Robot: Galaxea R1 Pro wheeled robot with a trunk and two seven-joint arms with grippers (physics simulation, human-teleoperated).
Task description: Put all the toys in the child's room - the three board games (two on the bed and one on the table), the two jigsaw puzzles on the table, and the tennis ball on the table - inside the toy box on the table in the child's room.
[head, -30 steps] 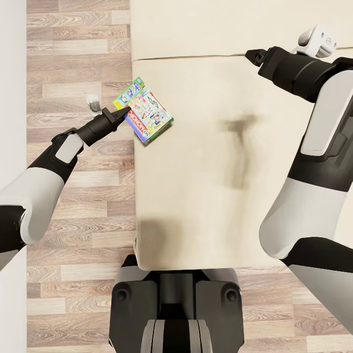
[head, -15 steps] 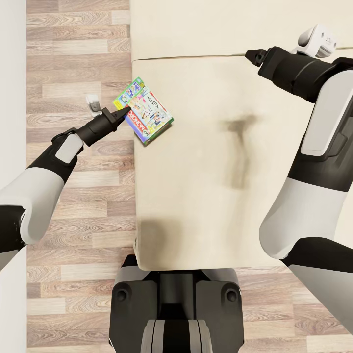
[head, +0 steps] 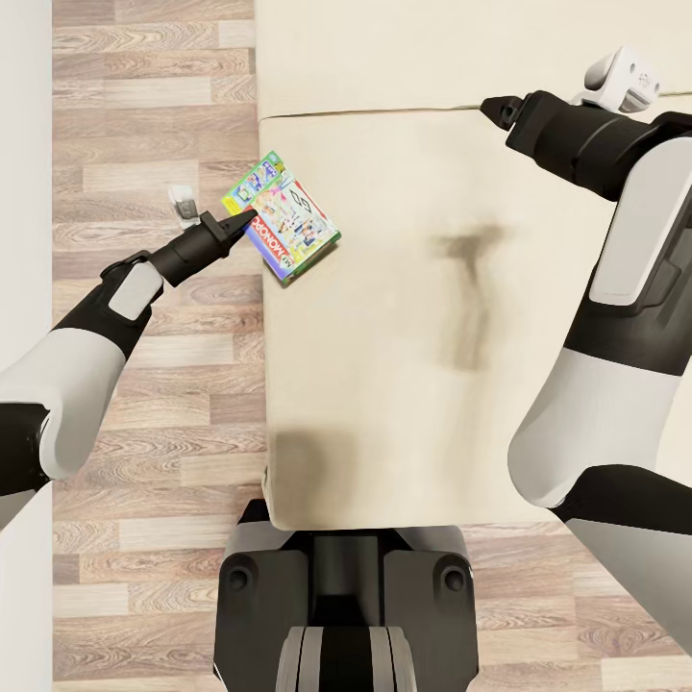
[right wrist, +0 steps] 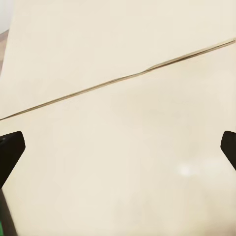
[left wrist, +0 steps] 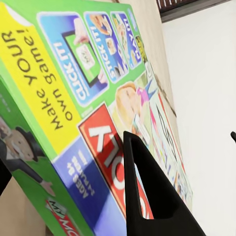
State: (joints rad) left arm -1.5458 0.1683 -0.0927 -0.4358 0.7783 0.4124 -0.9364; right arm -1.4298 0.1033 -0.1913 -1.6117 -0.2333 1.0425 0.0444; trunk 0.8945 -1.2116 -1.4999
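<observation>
Left gripper [head: 240, 223] clamped on board game [head: 284, 217] at bed [head: 404, 365] edge, right gripper [head: 492, 108] spread above mattress

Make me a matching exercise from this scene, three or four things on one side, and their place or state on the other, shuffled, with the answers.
Things:
1. green Monopoly board game box
2. left end effector
3. right end effector
4. wood-plank floor

Places or states:
A. fingers spread, over bare beige mattress
B. left of the bed
C. at the mattress's left edge
D. at the box's edge, one finger across its lid

Pairs: 1-C, 2-D, 3-A, 4-B
</observation>
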